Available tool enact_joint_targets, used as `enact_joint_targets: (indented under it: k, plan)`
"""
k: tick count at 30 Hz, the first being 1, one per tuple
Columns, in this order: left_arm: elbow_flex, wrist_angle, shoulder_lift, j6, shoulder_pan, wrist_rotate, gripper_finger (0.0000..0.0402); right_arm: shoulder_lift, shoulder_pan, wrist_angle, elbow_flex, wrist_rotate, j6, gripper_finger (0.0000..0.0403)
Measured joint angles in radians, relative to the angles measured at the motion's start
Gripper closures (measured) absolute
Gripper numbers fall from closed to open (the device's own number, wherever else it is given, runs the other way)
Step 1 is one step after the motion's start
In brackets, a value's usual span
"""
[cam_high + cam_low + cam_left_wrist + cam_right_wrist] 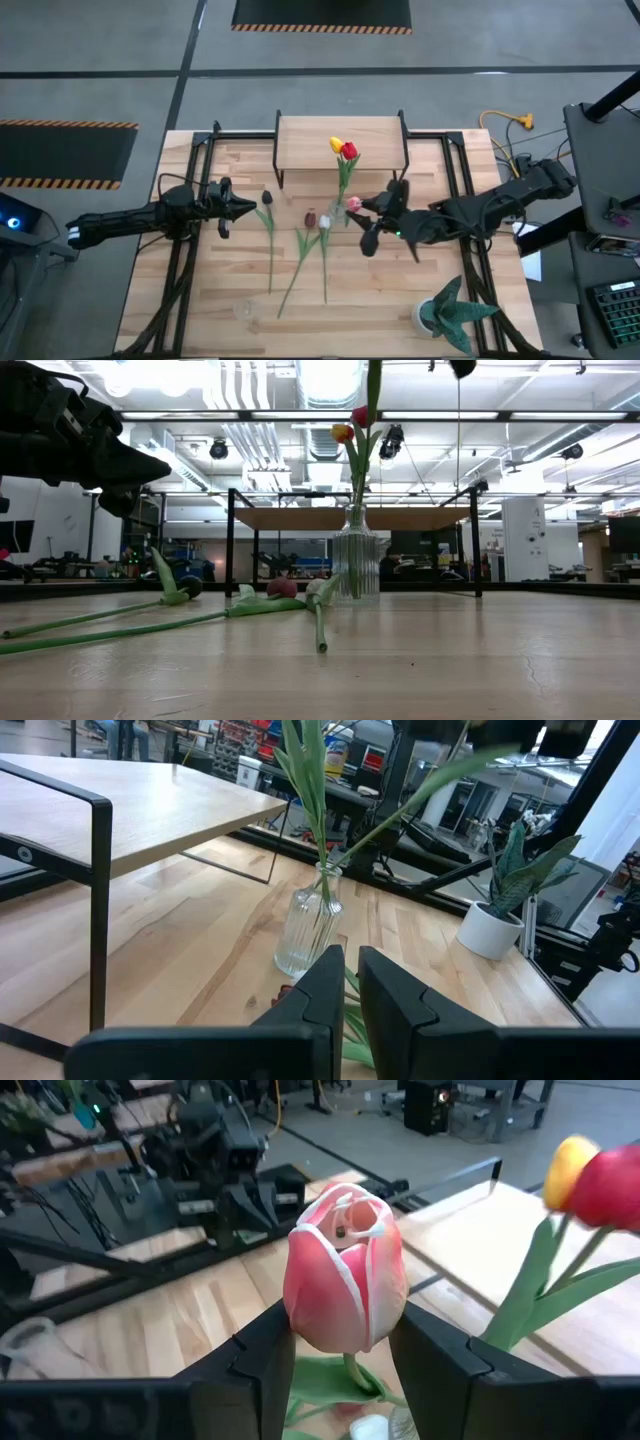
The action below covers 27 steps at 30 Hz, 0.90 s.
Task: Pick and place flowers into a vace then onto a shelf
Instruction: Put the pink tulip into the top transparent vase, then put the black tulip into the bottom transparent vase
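Right pincer grips a pink tulip by the head, its two dark fingers bracketing the bloom. In the high view this pincer sits right of table centre, just beside the glass vase, with the pink head close to the vase mouth.

Left pincer hangs over the left part of the table, fingers pressed together and holding nothing; its wrist view shows the two fingertips nearly touching, pointed at the vase.

Vase stands upright on the table, in front of the shelf, not on it. It holds a red tulip and a yellow tulip.

Three tulips lie flat on the table left of the vase: a dark one, a maroon one, and a white one.

Potted plant stands at the near right corner.
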Motion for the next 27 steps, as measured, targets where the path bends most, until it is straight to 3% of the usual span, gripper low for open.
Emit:
enact_joint_targets:
  k: [7, 19, 23, 27]
  plan:
    - [0.000, 0.000, 0.000, 0.000, 0.000, 0.000, 0.0385, 0.081, -0.043, 0.018, 0.003, 0.012, 0.007, 0.0225]
    - [0.000, 0.000, 0.000, 0.000, 0.000, 0.000, 0.0384, 0.048, -0.055, -0.041, 0.010, -0.006, -0.100, 0.0099]
    - [0.000, 0.000, 0.000, 0.000, 0.000, 0.000, 0.0385, 0.006, -0.056, -0.171, 0.010, -0.030, -0.069, 0.0071]
    - [0.000, 0.000, 0.000, 0.000, 0.000, 0.000, 0.0385, -0.035, -0.055, -0.398, 0.009, -0.083, 0.081, 0.0067]
